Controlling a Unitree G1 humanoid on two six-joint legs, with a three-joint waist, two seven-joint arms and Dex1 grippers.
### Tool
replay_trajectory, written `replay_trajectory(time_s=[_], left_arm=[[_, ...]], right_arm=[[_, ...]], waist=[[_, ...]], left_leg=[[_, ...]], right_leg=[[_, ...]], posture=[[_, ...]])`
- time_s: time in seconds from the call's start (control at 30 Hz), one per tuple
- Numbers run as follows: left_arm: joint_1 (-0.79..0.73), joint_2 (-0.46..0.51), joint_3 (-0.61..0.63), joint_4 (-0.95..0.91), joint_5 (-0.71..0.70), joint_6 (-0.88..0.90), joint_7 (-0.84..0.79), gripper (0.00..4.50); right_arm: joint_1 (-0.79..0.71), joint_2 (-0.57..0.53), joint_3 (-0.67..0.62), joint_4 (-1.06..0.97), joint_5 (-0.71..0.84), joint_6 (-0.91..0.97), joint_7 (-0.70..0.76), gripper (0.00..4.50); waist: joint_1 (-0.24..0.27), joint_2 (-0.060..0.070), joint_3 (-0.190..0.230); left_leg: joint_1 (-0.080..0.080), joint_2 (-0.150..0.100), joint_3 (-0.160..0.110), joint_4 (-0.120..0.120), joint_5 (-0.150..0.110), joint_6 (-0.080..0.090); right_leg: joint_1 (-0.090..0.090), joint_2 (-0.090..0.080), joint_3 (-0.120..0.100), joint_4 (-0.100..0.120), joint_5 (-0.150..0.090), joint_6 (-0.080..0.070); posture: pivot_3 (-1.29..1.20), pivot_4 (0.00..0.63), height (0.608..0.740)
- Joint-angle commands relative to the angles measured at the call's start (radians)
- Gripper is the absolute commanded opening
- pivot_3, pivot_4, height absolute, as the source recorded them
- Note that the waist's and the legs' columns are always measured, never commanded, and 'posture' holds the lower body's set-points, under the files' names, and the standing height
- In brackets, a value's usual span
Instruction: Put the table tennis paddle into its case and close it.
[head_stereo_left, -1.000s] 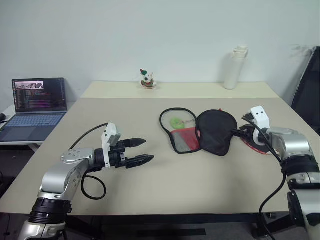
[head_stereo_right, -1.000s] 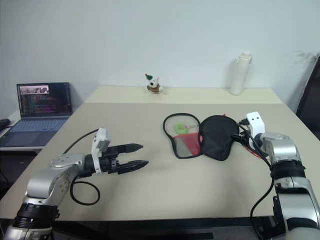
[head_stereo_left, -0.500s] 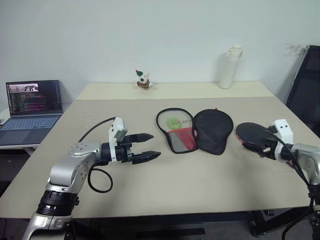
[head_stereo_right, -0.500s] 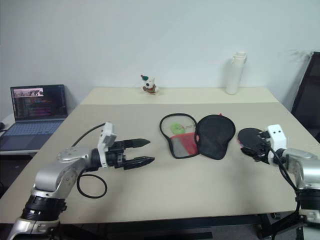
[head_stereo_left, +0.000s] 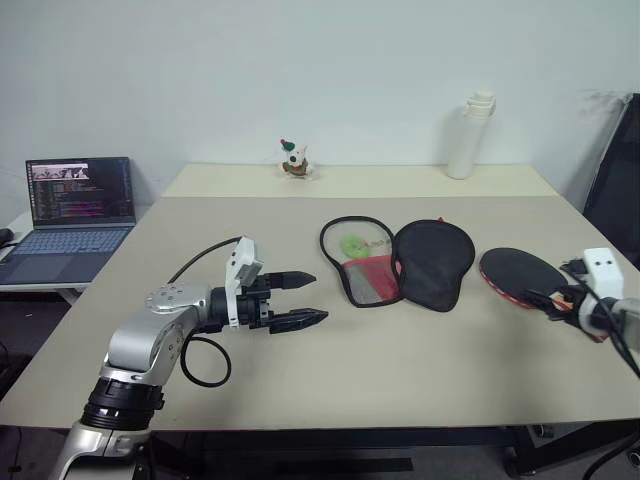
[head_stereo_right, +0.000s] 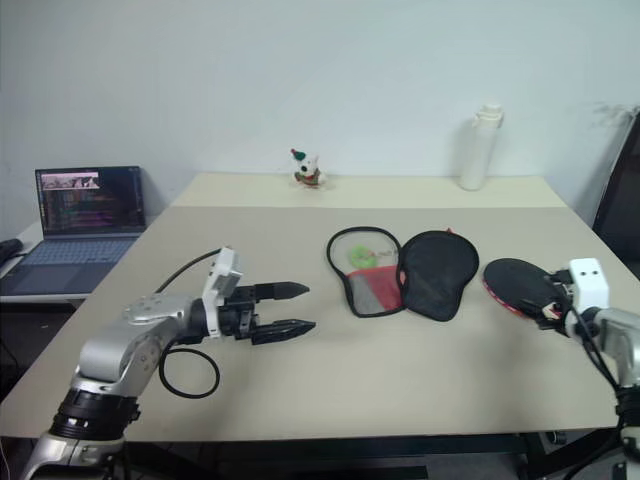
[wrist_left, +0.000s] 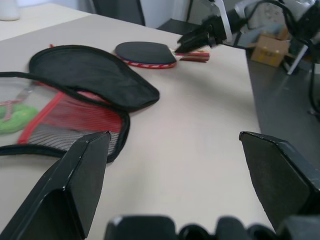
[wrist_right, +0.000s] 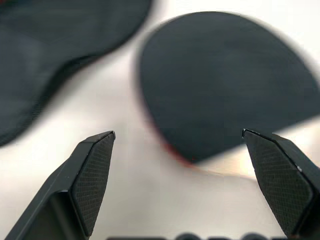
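Left eye view: right gripper (head_stereo_left: 556, 298) at the table's right edge, fingers spread wide, holding nothing; it sits over the handle end of the table tennis paddle (head_stereo_left: 522, 270). Paddle lies flat on the table (head_stereo_left: 400, 370), black face up, red edge showing. Long axis runs diagonally: round blade toward the table's middle and far side, handle toward the near right edge. Right wrist view confirms both fingers apart with the blade between them, further out.

Case (head_stereo_left: 400, 262) lies just left of the paddle, not touching it, unzipped and spread into two halves: black fabric half nearer the paddle, red mesh half with green patch beyond it.

Left gripper (head_stereo_left: 305, 298) hovers left of the case, jaws wide, empty, pointing toward it.
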Motion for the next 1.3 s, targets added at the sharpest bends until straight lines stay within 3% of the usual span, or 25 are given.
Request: replay_trajectory(time_s=[0.03, 0.23, 0.43, 0.83, 0.93, 1.2, 1.23, 1.3], left_arm=[[-0.028, -0.004, -0.004, -0.052, -0.007, -0.013, -0.015, 4.5], [-0.058, 0.015, -0.041, -0.065, 0.016, -0.046, -0.074, 4.5], [-0.104, 0.001, -0.07, -0.044, 0.032, -0.068, -0.105, 4.5], [-0.076, 0.01, -0.06, -0.052, 0.036, -0.066, -0.107, 4.5], [-0.074, 0.014, -0.057, -0.05, 0.037, -0.068, -0.108, 4.5], [-0.053, 0.021, -0.046, -0.052, 0.034, -0.077, -0.103, 4.5], [-0.051, 0.021, -0.046, -0.054, 0.033, -0.076, -0.101, 4.5], [-0.045, 0.023, -0.044, -0.057, 0.031, -0.077, -0.1, 4.5]], right_arm=[[-0.049, -0.062, 0.037, 0.133, -0.045, -0.082, 0.066, 4.48], [-0.188, -0.107, 0.136, 0.411, -0.131, -0.18, 0.16, 4.48], [-0.326, -0.076, 0.221, 0.631, -0.233, -0.313, 0.173, 4.48], [-0.368, -0.022, 0.263, 0.8, -0.314, -0.408, 0.157, 4.48], [-0.378, -0.015, 0.249, 0.809, -0.309, -0.399, 0.163, 3.92], [-0.386, -0.012, 0.244, 0.766, -0.286, -0.289, 0.266, 1.28], [-0.384, -0.013, 0.242, 0.758, -0.285, -0.277, 0.269, 1.04], [-0.378, -0.011, 0.226, 0.716, -0.27, -0.22, 0.258, 1.01]], waist=[[-0.005, 0.0, 0.0], [-0.013, 0.0, 0.0], [-0.012, 0.0, 0.0], [-0.013, 0.0, 0.0], [-0.013, 0.0, 0.0], [-0.014, 0.0, 0.0], [-0.014, 0.0, 0.0], [-0.014, 0.0, 0.0]], left_leg=[[0.0, 0.0, 0.0, 0.0, 0.0, 0.0], [0.001, 0.0, 0.002, 0.0, 0.0, 0.0], [0.001, 0.0, 0.003, 0.0, 0.0, 0.0], [0.004, 0.0, 0.005, 0.0, 0.0, 0.0], [0.004, 0.0, 0.005, 0.0, 0.0, 0.0], [0.005, 0.0, 0.006, 0.0, 0.0, 0.0], [0.005, 0.0, 0.006, 0.0, 0.0, 0.0], [0.006, 0.0, 0.006, 0.0, 0.0, 0.0]], right_leg=[[0.0, 0.0, 0.0, 0.0, 0.0, 0.0], [0.0, 0.001, 0.003, 0.001, 0.0, 0.0], [0.0, 0.001, 0.005, 0.0, 0.0, 0.0], [0.0, 0.001, 0.015, 0.001, 0.003, 0.0], [0.0, 0.001, 0.015, 0.001, 0.003, 0.0], [0.0, 0.002, 0.017, 0.001, 0.003, 0.0], [0.0, 0.003, 0.017, 0.001, 0.003, 0.0], [0.0, 0.003, 0.017, 0.001, 0.003, 0.0]], posture=[[0.0, 0.15, 0.74], [0.0, 0.15, 0.74], [0.0, 0.15, 0.74], [0.0, 0.15, 0.74], [0.0, 0.15, 0.74], [0.0, 0.15, 0.74], [0.0, 0.15, 0.74], [0.0, 0.15, 0.74]])
